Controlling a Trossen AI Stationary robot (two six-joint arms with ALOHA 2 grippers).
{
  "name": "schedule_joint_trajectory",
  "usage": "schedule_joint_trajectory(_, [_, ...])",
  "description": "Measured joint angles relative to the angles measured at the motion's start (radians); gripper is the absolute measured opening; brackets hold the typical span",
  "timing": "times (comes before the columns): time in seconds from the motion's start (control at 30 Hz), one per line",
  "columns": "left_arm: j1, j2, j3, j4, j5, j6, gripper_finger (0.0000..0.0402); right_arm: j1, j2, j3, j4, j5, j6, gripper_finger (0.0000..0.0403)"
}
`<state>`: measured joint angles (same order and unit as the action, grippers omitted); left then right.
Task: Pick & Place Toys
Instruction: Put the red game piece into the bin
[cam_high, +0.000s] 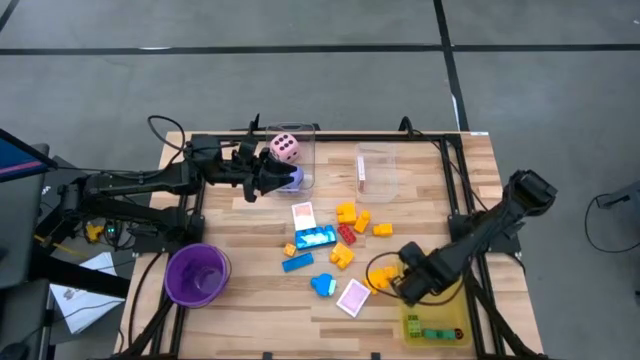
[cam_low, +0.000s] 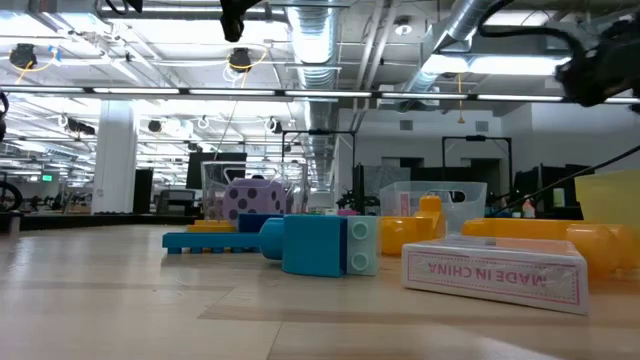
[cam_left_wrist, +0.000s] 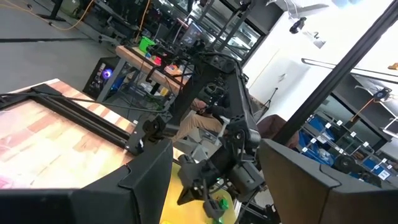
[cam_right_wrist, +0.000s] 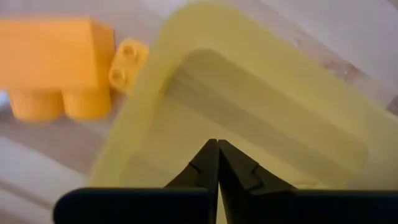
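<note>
Pressed-together dark fingers of the right gripper (cam_right_wrist: 217, 163) are filling the right wrist view, pinching nothing, hovering over a pale yellow plastic tray (cam_right_wrist: 261, 87); an orange plastic block (cam_right_wrist: 53, 65) is sitting just beside its rim. From above, loose toys (cam_high: 330, 245) are lying mid-table, while the left gripper (cam_high: 268, 175) is hanging parted near a pink dotted die (cam_high: 285, 148). Risk: closing empty could nudge the tray.

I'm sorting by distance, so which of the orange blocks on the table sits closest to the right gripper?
The orange block lying right beside the shut right gripper, next to the yellow tray; the other orange blocks cluster farther off, toward the table's middle.
</note>
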<state>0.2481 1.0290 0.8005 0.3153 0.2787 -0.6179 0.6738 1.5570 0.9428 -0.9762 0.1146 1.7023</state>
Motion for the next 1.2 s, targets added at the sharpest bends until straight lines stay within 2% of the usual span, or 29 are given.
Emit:
schedule_joint_trajectory(0.2, [0.0, 0.0, 0.0, 0.0, 0.0, 0.0, 0.0236, -0.044, 0.002, 0.0, 0.012, -0.001, 0.044, 0.0])
schedule_joint_trajectory(0.33, [0.0, 0.0, 0.0, 0.0, 0.0, 0.0, 0.0236, -0.073, 0.002, 0.0, 0.014, 0.039, 0.045, 0.0])
schedule_joint_trajectory(0.63, [0.0, 0.0, 0.0, 0.0, 0.001, 0.0, 0.0236, -0.144, 0.002, -0.017, 0.016, 0.074, -0.005, 0.0])
schedule_joint_trajectory(1.2, [0.0, 0.0, 0.0, 0.0, 0.002, 0.0, 0.0236, -0.174, 0.002, -0.036, 0.041, 0.097, -0.001, 0.0])
